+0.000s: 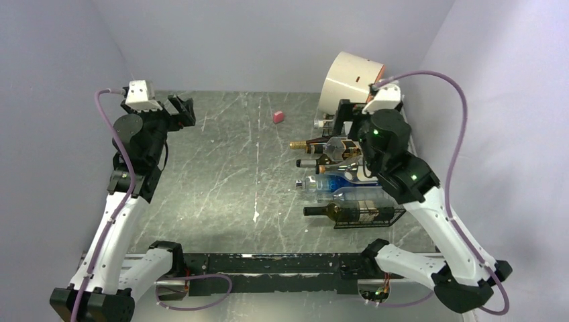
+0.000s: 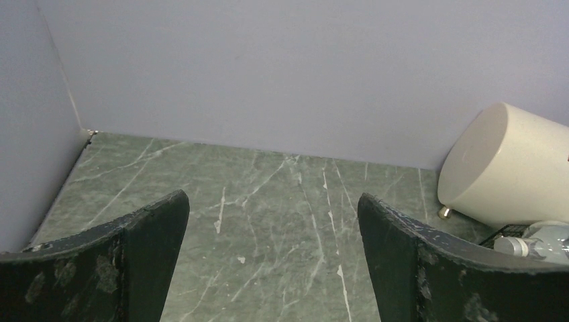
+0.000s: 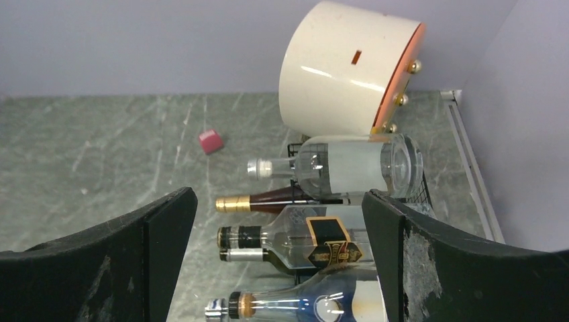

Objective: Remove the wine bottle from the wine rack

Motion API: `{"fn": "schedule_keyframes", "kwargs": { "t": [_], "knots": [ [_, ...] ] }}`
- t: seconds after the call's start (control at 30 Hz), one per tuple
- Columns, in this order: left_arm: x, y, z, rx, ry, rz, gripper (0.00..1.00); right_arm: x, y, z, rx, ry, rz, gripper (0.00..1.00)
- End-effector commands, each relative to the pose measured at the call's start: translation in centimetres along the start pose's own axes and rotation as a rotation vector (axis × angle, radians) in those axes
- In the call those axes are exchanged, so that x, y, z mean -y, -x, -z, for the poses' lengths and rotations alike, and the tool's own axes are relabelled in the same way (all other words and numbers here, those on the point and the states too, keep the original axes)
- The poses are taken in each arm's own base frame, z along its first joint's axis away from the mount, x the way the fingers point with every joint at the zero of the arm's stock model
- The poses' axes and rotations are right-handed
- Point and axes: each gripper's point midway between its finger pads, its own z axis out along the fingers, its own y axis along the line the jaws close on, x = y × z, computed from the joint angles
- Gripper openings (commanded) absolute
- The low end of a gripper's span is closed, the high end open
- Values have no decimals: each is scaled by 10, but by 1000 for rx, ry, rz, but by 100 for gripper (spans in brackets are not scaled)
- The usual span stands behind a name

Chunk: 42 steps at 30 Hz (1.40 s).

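Marbled green table [image 1: 228,174] holds the wine rack [image 1: 349,223], while left fingers [image 2: 134,268] and right fingers [image 3: 134,268] spread wide, empty.

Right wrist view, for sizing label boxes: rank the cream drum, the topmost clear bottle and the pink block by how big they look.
1. cream drum: largest.
2. clear bottle: plainly smaller, though it lies nearer the camera than the drum.
3. pink block: by far the smallest.

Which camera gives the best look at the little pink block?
The right wrist view: the pink block lies large and unobstructed. The top view shows it only as a small speck; the left wrist view misses it.
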Motion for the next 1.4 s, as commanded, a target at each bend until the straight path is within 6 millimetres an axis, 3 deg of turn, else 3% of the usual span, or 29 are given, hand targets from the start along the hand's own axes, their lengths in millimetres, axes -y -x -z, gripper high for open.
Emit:
{"fn": "schedule_keyframes", "kwargs": {
  "t": [0.0, 0.17, 0.33, 0.63, 0.87, 1.1, 1.37],
  "knots": [
    [11, 12, 0, 54, -66, 36, 99, -14, -32, -17, -96, 16, 103, 100],
    [20, 10, 2, 57, -95, 46, 99, -45, -71, -35, -218, 145, 243, 100],
    [30, 10, 5, 64, -122, 64, 100, -55, -101, -58, -365, 149, 419, 100],
    [38, 7, 5, 64, -147, 75, 100, -33, -144, -105, -490, -30, 784, 100],
    [38, 5, 3, 54, -142, 73, 100, -34, -154, -128, -514, -53, 938, 94],
    [42, 1, 2, 42, -156, 80, 100, -35, -156, -148, -501, 31, 1047, 88],
    [41, -2, 0, 37, -150, 77, 100, -36, -189, -164, -615, 158, 1144, 79]
  ]
}}
